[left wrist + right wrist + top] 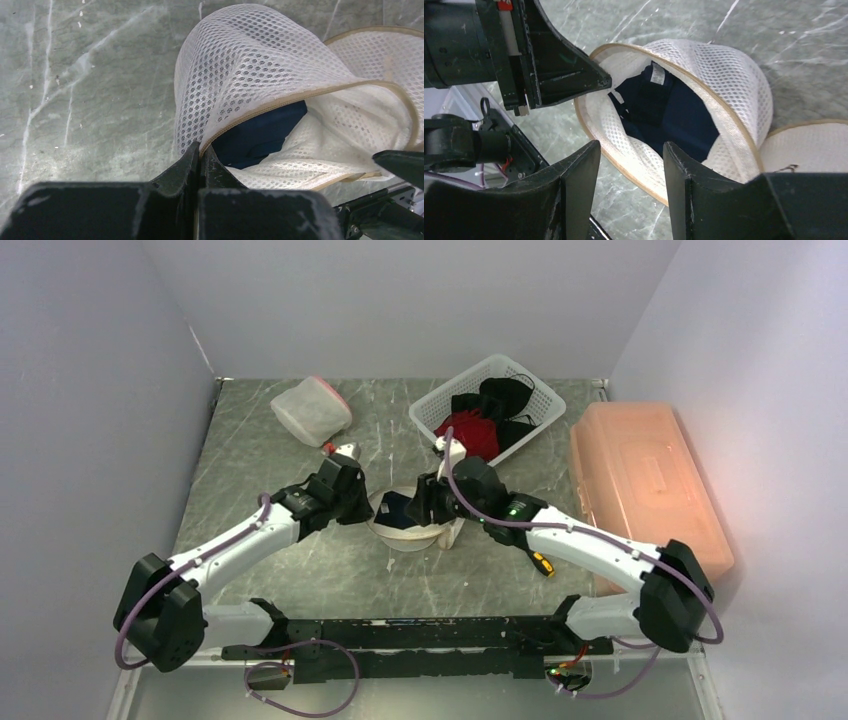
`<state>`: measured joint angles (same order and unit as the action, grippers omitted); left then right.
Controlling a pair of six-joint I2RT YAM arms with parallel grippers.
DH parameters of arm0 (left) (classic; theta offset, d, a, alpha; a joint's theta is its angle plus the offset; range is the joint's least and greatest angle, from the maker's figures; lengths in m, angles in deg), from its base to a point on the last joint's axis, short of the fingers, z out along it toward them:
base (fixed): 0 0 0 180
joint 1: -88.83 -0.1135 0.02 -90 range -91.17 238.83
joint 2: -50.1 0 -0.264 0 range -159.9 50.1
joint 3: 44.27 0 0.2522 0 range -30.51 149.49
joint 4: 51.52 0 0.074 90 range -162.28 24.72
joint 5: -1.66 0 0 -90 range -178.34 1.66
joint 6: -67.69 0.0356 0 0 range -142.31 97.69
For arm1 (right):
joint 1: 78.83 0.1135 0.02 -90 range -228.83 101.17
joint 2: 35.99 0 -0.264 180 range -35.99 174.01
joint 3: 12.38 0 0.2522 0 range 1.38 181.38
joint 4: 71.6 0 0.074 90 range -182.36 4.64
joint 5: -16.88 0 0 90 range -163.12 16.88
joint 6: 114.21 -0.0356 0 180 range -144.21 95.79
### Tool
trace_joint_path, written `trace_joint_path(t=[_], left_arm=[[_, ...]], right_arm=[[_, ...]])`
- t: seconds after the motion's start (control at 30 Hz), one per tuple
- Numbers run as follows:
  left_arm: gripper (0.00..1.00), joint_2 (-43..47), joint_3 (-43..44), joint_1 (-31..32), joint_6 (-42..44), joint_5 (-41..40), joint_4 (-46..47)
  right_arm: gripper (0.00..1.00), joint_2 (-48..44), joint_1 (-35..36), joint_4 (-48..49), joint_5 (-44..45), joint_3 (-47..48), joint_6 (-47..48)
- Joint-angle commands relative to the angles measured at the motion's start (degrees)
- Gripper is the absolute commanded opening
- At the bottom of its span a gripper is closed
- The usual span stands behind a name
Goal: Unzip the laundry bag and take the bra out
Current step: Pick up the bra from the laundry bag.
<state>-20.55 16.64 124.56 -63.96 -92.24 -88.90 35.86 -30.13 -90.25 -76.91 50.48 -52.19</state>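
We found the left end effector (201,152) pressed together on the tan-bound rim of the white mesh laundry bag (250,55). The netting was pinched between its black fingers and rose ahead of them into a dome. Well beyond this end effector, toward the back wall, a second mesh pouch (310,410) with a pink edge sat on the grey marbled bench (250,460).

Just ahead of the left fingertips and slightly to their right, the navy bra (260,132) lay inside the bag's open mouth, partly covered by the mesh and not yet taken out.

Across the bag, the right end effector (631,146) had its two fingers apart above the near rim, and we saw nothing gripped between them. The bra was straight ahead of the gap, a white label showing on the dark fabric. The left end effector was at the rim on the far side, up and to the left of the right fingers.

Beyond the right end effector stood a white basket (430,410) of red and black clothes. Well off to its right lay an orange lidded box (640,480).
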Motion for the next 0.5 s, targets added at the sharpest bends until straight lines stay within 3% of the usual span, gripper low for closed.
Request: trace_joint_path(t=[0.0,0.3,0.47], left_arm=[[0.03,-0.33,1.47,0.31,-1.49,-2.85,-2.06],[0.03,-0.72,2.23,0.31,-2.07,-3.16,-2.53],[0.03,-2.6,2.58,0.3,-3.06,-2.45,-1.7]], right_arm=[[0.54,4.11,1.47,5.83,-1.79,3.89,0.19],[0.54,19.35,1.43,4.67,2.06,8.93,1.45],[0.63,23.97,1.08,2.73,9.05,10.61,1.35]])
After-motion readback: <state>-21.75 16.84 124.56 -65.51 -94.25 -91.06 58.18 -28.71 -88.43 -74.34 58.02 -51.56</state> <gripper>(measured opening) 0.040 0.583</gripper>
